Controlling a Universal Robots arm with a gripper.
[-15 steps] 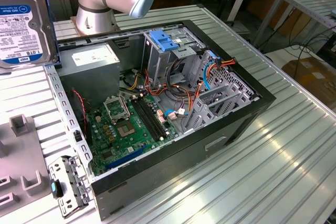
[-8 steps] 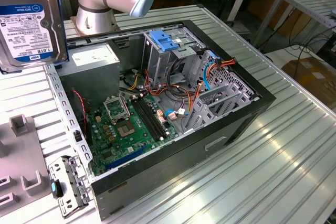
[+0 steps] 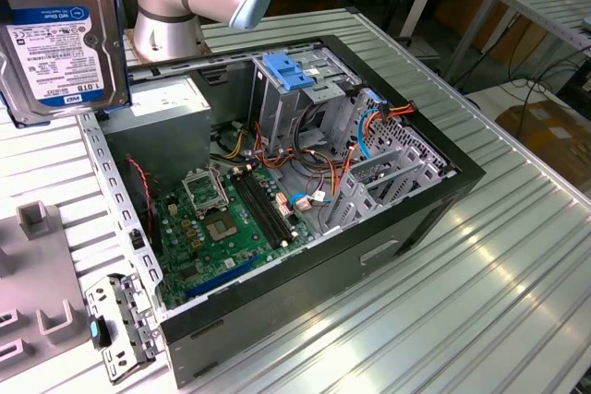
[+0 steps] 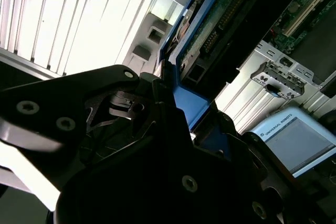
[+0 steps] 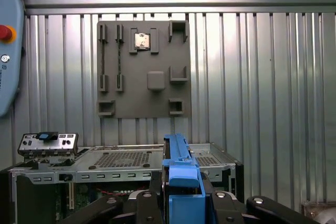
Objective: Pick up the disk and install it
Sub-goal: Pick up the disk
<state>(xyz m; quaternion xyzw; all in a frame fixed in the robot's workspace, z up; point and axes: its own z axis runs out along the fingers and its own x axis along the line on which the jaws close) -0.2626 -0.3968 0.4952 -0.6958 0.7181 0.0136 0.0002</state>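
Nearest the lens: the disk, label side out, at ten o'clock in the exterior view and raised well clear of the open computer case at centre.

In the first wrist view the gripper is closed narrow on the disk's blue frame, one dark finger on each broad side, with the drive standing on edge between them.

Handling (judged):
- Stiff and dense for its size.
- Bare metal faces look slick; the plastic frame gives better purchase.
- Shock-sensitive, and the second wrist view shows an exposed circuit board on the underside.
- Hold by the frame edges, not the faces.

Count:
- disk: one
- gripper: one
- case: one
- motherboard: one, at seven o'clock inside the case
- blue latch: one, at twelve
- loose port bracket: one, at eight, outside the case
- grey fixture plate: one
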